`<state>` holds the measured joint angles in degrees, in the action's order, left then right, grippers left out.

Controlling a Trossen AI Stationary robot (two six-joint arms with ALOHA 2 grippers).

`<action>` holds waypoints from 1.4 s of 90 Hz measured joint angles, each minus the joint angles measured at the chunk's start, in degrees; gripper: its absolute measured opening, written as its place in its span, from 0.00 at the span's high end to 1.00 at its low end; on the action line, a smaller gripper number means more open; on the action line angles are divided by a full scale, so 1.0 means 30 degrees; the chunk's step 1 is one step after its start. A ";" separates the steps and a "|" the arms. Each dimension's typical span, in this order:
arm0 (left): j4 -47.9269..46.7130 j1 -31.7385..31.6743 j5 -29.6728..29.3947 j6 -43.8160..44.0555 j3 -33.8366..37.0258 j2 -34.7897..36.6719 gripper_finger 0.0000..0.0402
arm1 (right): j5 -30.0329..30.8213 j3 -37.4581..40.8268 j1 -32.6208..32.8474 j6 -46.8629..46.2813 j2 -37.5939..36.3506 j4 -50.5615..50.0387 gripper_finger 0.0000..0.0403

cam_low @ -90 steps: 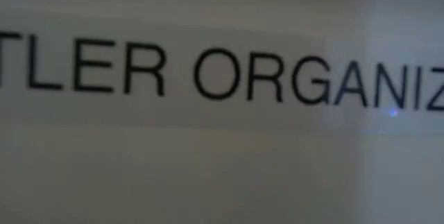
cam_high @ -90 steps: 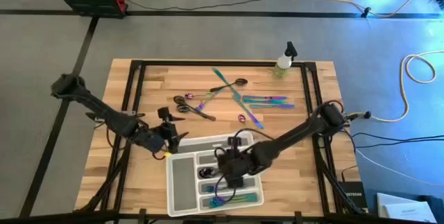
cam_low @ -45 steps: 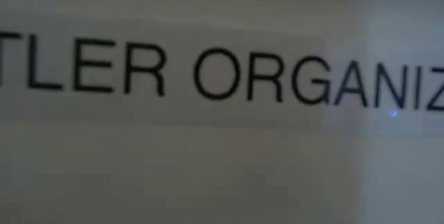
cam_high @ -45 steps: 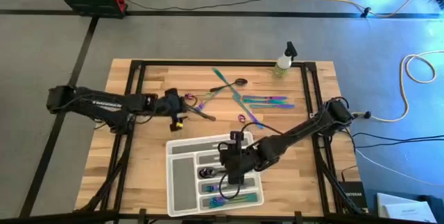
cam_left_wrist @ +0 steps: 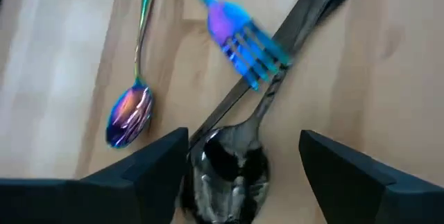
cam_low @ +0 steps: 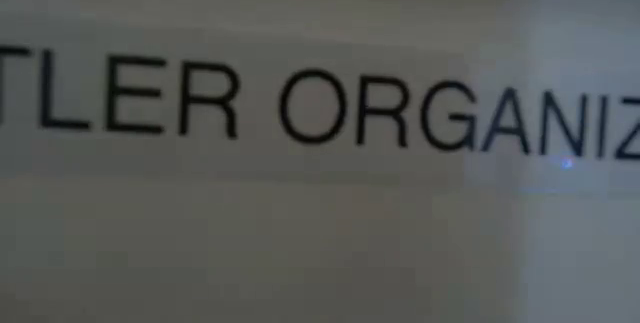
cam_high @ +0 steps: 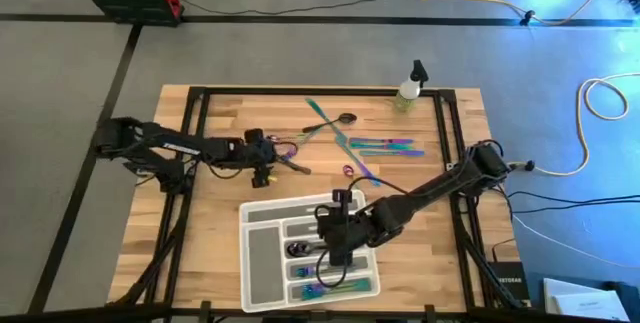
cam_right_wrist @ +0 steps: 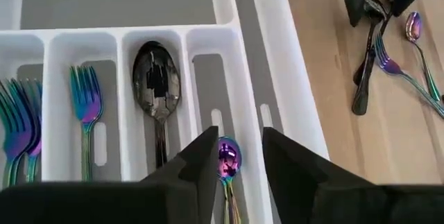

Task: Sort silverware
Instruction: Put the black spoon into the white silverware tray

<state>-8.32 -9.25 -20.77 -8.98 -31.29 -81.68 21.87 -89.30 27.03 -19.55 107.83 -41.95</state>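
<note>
Loose silverware [cam_high: 370, 146] lies on the wooden table's far half. My left gripper [cam_high: 266, 153] is open low over a crossed pile; its fingers stand on either side of a dark spoon's bowl [cam_left_wrist: 225, 172], beside an iridescent fork [cam_left_wrist: 243, 44] and an iridescent spoon [cam_left_wrist: 128, 109]. My right gripper [cam_high: 335, 248] is open over the white tray [cam_high: 260, 263]. An iridescent spoon [cam_right_wrist: 227, 158] lies in a tray compartment between its fingers. A dark spoon [cam_right_wrist: 156, 78] and iridescent forks [cam_right_wrist: 83, 106] lie in neighbouring compartments.
A small spray bottle [cam_high: 410, 85] stands at the table's far edge, right of centre. The tray's long compartment [cam_right_wrist: 111, 2] holds nothing. The low view is filled by the tray's printed label [cam_low: 300, 103]. Bare wood lies left of the tray.
My left gripper has swung from beside the tray's far left corner toward the table's far edge and a little right, ending over the dark spoons. My right gripper has shifted only slightly over the tray.
</note>
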 joint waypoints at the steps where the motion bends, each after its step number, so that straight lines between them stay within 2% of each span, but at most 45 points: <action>1: 0.0051 0.0055 -0.0210 0.0026 0.0000 -0.0100 0.35 | 0.0000 0.0000 0.0000 -0.0012 0.0000 -0.0014 0.76; 7: 0.0423 0.0355 -0.1977 -0.0098 -0.0007 -0.0565 0.35 | 0.0000 0.0007 0.0000 -0.0050 0.0000 -0.0068 0.76; 14: 0.0917 0.0591 -0.2959 -0.0354 -0.0015 -0.0917 0.35 | 0.0000 0.0007 0.0000 -0.0039 0.0000 -0.0068 0.76; 34: 0.1612 0.0670 -0.4348 -0.1039 -0.0015 -0.1480 0.35 | 0.0007 0.0015 0.0000 -0.0036 0.0000 -0.0054 0.76; 45: 0.1473 0.0559 -0.4731 -0.0670 -0.0015 -0.1657 0.41 | 0.0000 0.0015 0.0000 -0.0040 0.0000 -0.0052 0.76; 62: 0.1189 0.0588 -0.4804 -0.0080 -0.0058 -0.2101 0.58 | 0.0000 0.0015 0.0000 -0.0043 0.0000 -0.0043 0.76; 77: 0.0818 0.0603 -0.4119 -0.0166 -0.0058 -0.2513 0.81 | 0.0000 0.0015 0.0000 -0.0043 0.0000 -0.0004 0.76; 90: -0.0087 0.1154 -0.4316 -0.0056 -0.0058 -0.2494 0.97 | -0.0004 0.0015 0.0000 -0.0043 0.0000 -0.0025 0.76; 118: -0.6143 0.2759 -0.3732 0.1693 -0.2035 -0.1128 0.98 | -0.0156 0.0015 0.0000 -0.0375 0.0000 -0.0028 0.76; 126: -0.6692 0.2975 -0.3853 0.2381 -0.3039 -0.0494 0.98 | -0.0168 0.0015 -0.0015 -0.0386 0.0000 0.0019 0.76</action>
<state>-28.40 -0.33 -32.33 -1.83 -40.41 -83.16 21.37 -89.25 26.98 -20.71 107.83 -41.89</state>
